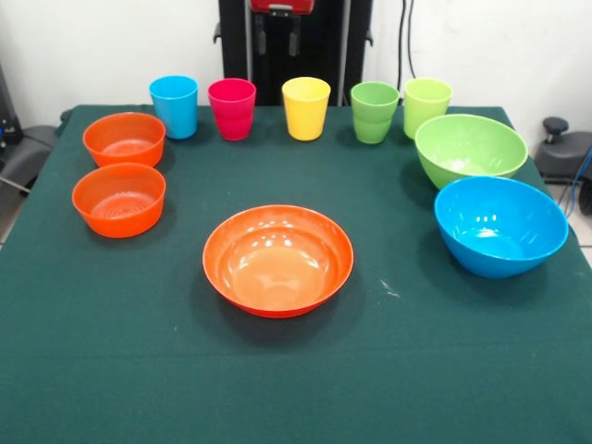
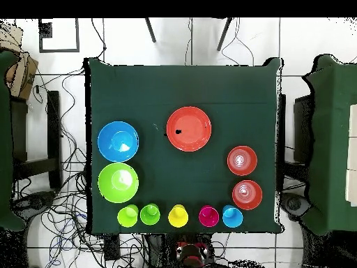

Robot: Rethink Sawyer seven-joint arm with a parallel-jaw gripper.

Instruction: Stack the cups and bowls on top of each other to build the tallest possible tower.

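Observation:
Several cups stand in a row at the table's far edge: sky blue (image 1: 174, 106), pink (image 1: 231, 108), yellow (image 1: 305, 107), green (image 1: 375, 112) and light green (image 1: 426, 104). The wide orange bowl (image 1: 277, 260) sits mid-table. Two small orange bowls (image 1: 124, 139) (image 1: 118, 199) sit at the left. The lime green bowl (image 1: 470, 150) and blue bowl (image 1: 500, 225) sit at the right. Every piece stands alone and upright; nothing is stacked. My gripper (image 1: 277, 39) is drawn back at the top edge, above the cup row, open and empty.
A dark green cloth (image 1: 111, 370) covers the table. The black pedestal (image 1: 324, 46) stands behind the cups. In the overhead view, cables (image 2: 70, 230) lie on the floor and other tables (image 2: 335, 139) flank this one.

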